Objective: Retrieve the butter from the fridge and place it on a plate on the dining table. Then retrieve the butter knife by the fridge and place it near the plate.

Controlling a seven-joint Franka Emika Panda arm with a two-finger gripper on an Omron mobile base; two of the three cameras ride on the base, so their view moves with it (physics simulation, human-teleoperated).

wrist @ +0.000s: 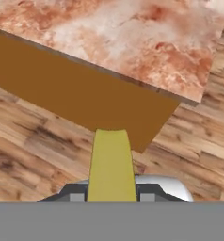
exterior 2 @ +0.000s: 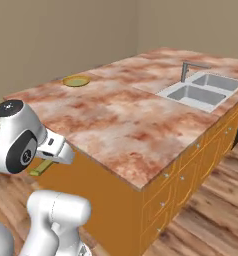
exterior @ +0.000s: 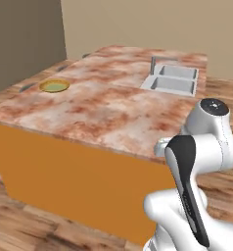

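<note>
My gripper (wrist: 112,196) is shut on the butter (wrist: 111,164), a pale yellow block that sticks out between the dark fingertips. In the right base view the butter (exterior 2: 40,169) hangs under the hand, low beside the near left corner of the dining table (exterior 2: 116,117) and in front of its orange side. The plate (exterior: 54,86), with its ochre rim and pale green centre, rests near the far left edge of the marbled top (exterior: 104,108). It shows again as the plate (exterior 2: 76,81) on the table's far side. The hand view looks down on the table corner (wrist: 132,37) and the wooden floor.
A double steel sink (exterior: 172,81) with a faucet (exterior 2: 188,67) is set into the table's right part. Orange cabinets with drawers (exterior 2: 191,170) line the right side. Wooden floor (wrist: 34,141) surrounds the island, and beige walls stand behind it.
</note>
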